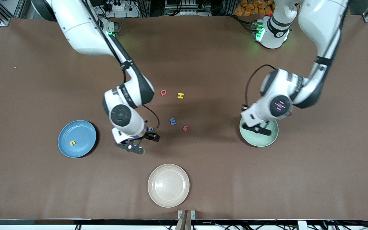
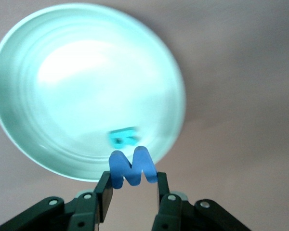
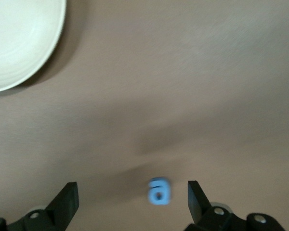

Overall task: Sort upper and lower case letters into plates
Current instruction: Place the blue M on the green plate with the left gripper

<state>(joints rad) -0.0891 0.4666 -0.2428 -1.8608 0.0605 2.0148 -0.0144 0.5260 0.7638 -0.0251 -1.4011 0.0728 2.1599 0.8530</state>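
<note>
The front view shows three plates on the brown table [image 1: 27,95]: a blue plate [image 1: 83,132] toward the right arm's end, a mint plate [image 1: 267,139] toward the left arm's end, and a cream plate [image 1: 168,185] nearest the camera between them. Six letters show here: a yellow c [image 1: 72,143] lying in the blue plate, a red Q [image 1: 163,92] and a yellow H [image 1: 180,95] side by side near the table's middle, a blue E [image 1: 172,121] and a red w [image 1: 185,128] nearer the camera than those two, and a blue a [image 1: 151,128] just beside the right gripper [image 1: 144,144], which is low over the table between the blue plate and the E. The left gripper [image 1: 260,129] hangs over the mint plate. In the left wrist view that gripper [image 2: 132,192] pinches a blue M [image 2: 132,168] upright between its fingers [image 2: 105,192], over the mint plate's [image 2: 48,48] rim; one teal letter [image 2: 123,137], too blurred to read, lies inside the plate. In the right wrist view the fingers [image 3: 67,199] stand wide apart with the small pale-blue a [image 3: 158,191] on the table between them, touching neither; part of the cream plate [image 3: 19,38] shows well apart.
</note>
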